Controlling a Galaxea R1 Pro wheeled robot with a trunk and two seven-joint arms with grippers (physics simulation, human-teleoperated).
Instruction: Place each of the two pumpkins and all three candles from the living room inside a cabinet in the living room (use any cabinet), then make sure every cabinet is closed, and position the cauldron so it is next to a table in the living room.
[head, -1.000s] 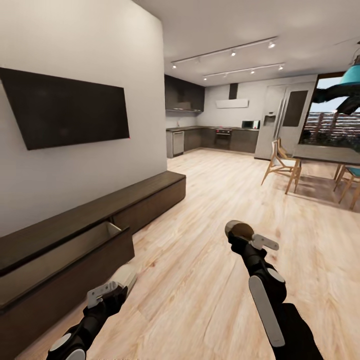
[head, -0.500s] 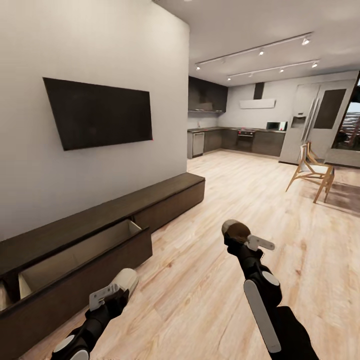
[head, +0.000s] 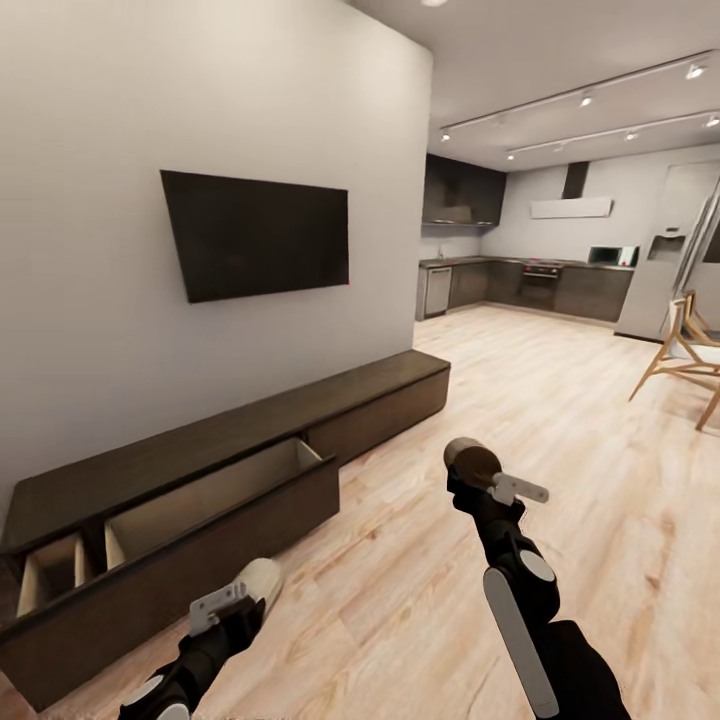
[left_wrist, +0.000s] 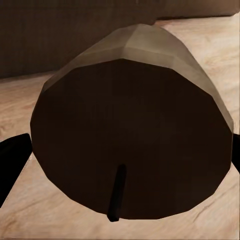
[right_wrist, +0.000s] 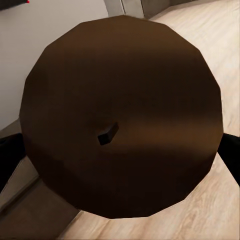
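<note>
At the left of the head view, the long dark brown cabinet (head: 250, 440) stood against the wall, two drawers pulled out with pale insides showing. At lower left, the left hand (head: 250, 592) was closed on a stubby beige-grey candle (head: 262, 580); its wrist view showed the candle's (left_wrist: 135, 135) dark end face and small wick. Lower centre, the right hand (head: 478, 472) gripped a second candle (head: 470, 460), its brown end and wick (right_wrist: 107, 133) facing the wrist camera, above the pale wood floor (head: 420, 580).
</note>
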